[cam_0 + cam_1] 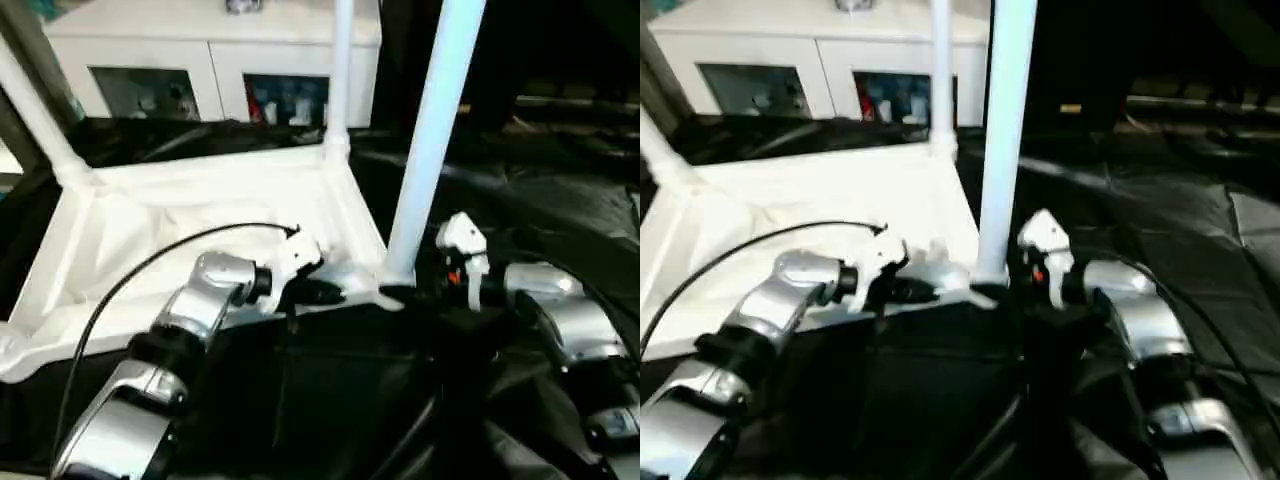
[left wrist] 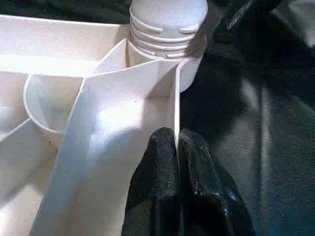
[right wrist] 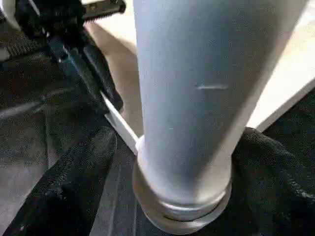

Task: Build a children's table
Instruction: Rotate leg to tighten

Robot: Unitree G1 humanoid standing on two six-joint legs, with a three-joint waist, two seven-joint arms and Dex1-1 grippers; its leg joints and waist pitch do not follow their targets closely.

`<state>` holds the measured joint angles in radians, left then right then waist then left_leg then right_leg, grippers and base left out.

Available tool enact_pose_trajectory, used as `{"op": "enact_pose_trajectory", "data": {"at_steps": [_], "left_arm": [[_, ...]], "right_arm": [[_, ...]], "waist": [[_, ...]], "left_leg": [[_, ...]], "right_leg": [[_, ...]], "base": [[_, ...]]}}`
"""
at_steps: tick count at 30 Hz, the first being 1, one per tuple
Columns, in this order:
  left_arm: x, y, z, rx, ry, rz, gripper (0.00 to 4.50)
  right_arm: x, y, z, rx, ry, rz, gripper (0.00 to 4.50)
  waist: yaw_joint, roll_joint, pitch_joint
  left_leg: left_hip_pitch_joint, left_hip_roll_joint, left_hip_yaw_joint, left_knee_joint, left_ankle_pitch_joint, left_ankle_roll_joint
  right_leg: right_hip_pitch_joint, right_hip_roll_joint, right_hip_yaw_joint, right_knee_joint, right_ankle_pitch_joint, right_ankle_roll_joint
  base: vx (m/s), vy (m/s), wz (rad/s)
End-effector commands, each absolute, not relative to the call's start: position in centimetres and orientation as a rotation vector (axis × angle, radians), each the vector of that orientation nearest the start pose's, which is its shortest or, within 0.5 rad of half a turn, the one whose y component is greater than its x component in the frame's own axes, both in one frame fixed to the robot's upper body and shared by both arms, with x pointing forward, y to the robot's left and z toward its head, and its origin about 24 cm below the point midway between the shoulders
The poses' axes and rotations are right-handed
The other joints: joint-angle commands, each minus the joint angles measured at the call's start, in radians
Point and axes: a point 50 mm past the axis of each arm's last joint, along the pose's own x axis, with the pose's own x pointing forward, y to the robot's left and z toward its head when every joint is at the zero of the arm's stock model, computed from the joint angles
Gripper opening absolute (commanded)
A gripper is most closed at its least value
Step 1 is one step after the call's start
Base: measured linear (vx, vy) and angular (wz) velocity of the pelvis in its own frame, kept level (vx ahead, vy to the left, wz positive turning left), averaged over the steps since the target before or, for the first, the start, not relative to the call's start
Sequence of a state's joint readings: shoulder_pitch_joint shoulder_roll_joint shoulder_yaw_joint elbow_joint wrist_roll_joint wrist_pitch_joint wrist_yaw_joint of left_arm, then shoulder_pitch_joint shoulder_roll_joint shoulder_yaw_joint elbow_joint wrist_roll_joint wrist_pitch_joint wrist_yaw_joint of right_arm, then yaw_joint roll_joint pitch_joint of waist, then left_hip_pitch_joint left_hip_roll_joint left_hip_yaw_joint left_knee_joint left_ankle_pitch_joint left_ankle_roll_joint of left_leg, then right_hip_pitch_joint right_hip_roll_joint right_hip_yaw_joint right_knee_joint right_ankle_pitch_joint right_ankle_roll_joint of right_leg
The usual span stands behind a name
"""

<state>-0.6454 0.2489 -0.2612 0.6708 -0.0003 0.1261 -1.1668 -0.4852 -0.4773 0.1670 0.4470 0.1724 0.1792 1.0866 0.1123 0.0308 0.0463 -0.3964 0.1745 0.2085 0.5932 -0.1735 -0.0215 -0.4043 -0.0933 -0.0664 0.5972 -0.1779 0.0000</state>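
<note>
white glass-door cabinet, black floor covering

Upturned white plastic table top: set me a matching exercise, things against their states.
Things:
1. left gripper
2. right gripper
3. near-corner white tubular leg
4. white cabinet with glass doors

States:
A. standing upright in a corner socket
B. shut on the rim of the upturned white plastic table top
C. behind the table
D. open, one black finger on each side of a leg's base

Pairs: 1-B, 2-D, 3-A, 4-C

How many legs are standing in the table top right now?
3: one leg at the near corner between the right pincer's fingers, one at the far corner, one far left. The fourth corner is only partly visible.
</note>
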Motion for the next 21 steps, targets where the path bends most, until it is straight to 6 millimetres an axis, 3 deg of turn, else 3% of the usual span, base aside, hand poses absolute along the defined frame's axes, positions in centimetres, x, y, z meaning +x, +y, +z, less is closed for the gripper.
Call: {"op": "enact_pose_trajectory", "data": {"at_steps": [1,4,5,7,8,12,21], "left_arm": [[32.34,8.70,7.00,0.244,0.294,-1.409,0.00],[32.34,8.70,7.05,0.251,0.292,-1.405,0.00],[32.36,8.73,7.05,0.252,0.291,-1.401,0.00],[32.36,8.79,7.06,0.251,0.291,-1.399,0.00],[32.35,8.79,7.07,0.251,0.289,-1.399,0.00],[32.28,8.82,7.10,0.245,0.290,-1.395,0.00],[32.10,9.02,6.91,0.233,0.301,-1.399,0.00]], "right_arm": [[31.18,-17.15,6.13,-0.279,0.373,1.121,3.90],[31.62,-17.14,6.13,-0.312,0.373,1.084,3.90],[31.76,-17.13,6.10,-0.309,0.373,1.070,3.90],[31.85,-17.11,6.08,-0.302,0.374,1.060,3.90],[31.89,-17.09,6.09,-0.303,0.375,1.061,3.90],[31.97,-16.85,6.10,-0.287,0.366,1.072,3.53],[31.67,-16.89,5.89,-0.260,0.366,1.092,2.82]], "waist": [[-0.006,-0.018,-0.062],[-0.006,-0.018,-0.063],[-0.008,-0.025,-0.064],[-0.006,-0.022,-0.065],[-0.007,-0.025,-0.066],[-0.005,-0.026,-0.067],[-0.006,-0.025,-0.067]], "left_leg": [[0.033,0.066,-0.029,-0.071,-0.229,0.046],[0.033,0.065,-0.029,-0.070,-0.221,0.045],[0.032,0.064,-0.028,-0.069,-0.209,0.047],[0.030,0.064,-0.028,-0.067,-0.185,0.057],[0.029,0.063,-0.028,-0.066,-0.174,0.064],[0.026,0.062,-0.027,-0.062,-0.156,0.083],[0.028,0.063,-0.027,-0.062,-0.159,0.080]], "right_leg": [[0.039,-0.069,0.044,-0.069,-0.241,-0.239],[0.039,-0.068,0.045,-0.070,-0.236,-0.236],[0.039,-0.066,0.044,-0.068,-0.227,-0.236],[0.042,-0.067,0.044,-0.063,-0.199,-0.238],[0.042,-0.066,0.044,-0.061,-0.183,-0.239],[0.044,-0.067,0.043,-0.059,-0.170,-0.245],[0.044,-0.065,0.043,-0.059,-0.174,-0.244]], "base": [[0.000,0.000,0.00],[0.000,0.000,0.00],[0.000,0.000,0.00],[0.000,0.000,0.00],[0.000,0.000,0.00],[0.000,0.000,0.00],[0.000,0.000,0.00]]}}
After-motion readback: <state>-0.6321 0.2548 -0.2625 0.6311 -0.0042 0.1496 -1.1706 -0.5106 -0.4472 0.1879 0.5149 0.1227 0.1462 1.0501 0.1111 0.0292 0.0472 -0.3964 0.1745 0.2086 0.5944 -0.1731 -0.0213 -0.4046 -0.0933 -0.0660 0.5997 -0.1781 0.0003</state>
